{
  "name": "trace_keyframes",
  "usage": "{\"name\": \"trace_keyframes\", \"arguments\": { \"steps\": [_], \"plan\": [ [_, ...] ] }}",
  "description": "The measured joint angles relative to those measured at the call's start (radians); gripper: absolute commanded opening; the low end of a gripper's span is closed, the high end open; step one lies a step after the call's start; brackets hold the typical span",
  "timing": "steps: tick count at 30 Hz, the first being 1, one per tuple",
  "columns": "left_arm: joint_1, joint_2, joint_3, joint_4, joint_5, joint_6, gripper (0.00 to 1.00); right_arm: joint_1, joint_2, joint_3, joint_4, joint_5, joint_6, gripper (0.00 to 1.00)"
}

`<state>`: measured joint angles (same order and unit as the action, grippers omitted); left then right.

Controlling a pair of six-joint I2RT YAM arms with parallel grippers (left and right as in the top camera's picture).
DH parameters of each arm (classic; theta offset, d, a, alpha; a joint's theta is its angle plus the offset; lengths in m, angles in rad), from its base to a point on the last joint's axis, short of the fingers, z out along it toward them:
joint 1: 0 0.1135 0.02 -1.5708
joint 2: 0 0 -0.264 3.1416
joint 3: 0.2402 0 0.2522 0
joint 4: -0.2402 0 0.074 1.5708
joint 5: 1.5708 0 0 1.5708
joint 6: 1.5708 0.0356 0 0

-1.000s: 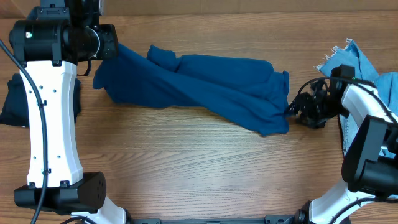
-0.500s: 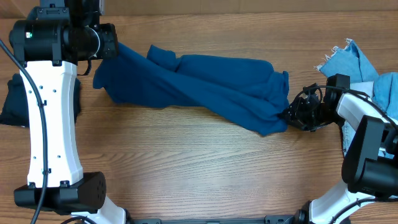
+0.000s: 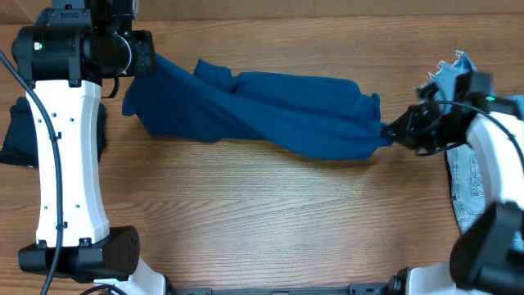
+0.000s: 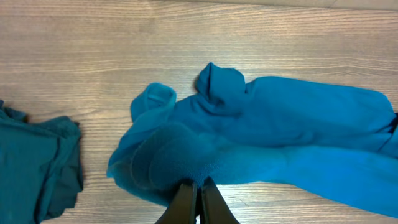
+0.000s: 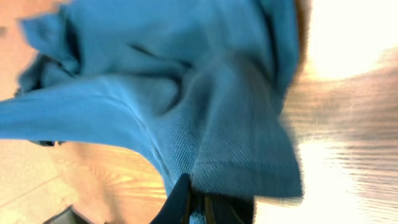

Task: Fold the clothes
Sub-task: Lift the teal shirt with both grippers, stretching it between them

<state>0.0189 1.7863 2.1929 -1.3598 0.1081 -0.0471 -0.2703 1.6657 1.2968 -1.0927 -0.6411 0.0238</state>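
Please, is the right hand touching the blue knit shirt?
Touching: the right wrist view shows the right hand pinching the blue knit shirt.

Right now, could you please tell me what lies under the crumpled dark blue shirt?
Only the wooden table shows at the edges of the crumpled dark blue shirt; anything else beneath the cloth is covered.

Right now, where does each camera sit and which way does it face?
Overhead: above the table, facing down on the blue shirt; both arms show.
Left wrist: on that wrist, looking along the left tool, shut on the shirt.
Right wrist: likewise along the right tool, shut on the shirt; blurred.
Shared: all three show the blue shirt.
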Motion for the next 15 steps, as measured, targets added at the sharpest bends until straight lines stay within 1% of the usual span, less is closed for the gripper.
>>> {"name": "trace_keyframes", "arguments": {
  "steps": [4, 6, 8, 10, 13, 15],
  "plan": [
    [0.0, 0.0, 0.064, 0.001, -0.001, 0.025, 0.04, -0.023, -0.196, 0.142, 0.003, 0.059, -0.006, 0.04],
    [0.0, 0.0, 0.112, 0.002, -0.005, 0.029, 0.04, -0.031, -0.269, 0.175, 0.035, 0.152, 0.02, 0.04],
    [0.0, 0.0, 0.15, 0.003, -0.024, 0.029, 0.04, -0.031, -0.338, 0.187, 0.055, 0.307, 0.083, 0.04],
    [0.0, 0.0, 0.159, 0.003, -0.048, 0.029, 0.04, -0.035, -0.357, 0.188, 0.077, 0.347, 0.076, 0.04],
    [0.0, 0.0, 0.159, 0.003, -0.076, 0.041, 0.04, -0.038, -0.349, 0.188, 0.107, 0.297, 0.019, 0.04],
    [0.0, 0.0, 0.159, 0.002, -0.087, 0.048, 0.04, -0.041, -0.347, 0.188, 0.106, 0.222, -0.068, 0.04]
  ]
}}
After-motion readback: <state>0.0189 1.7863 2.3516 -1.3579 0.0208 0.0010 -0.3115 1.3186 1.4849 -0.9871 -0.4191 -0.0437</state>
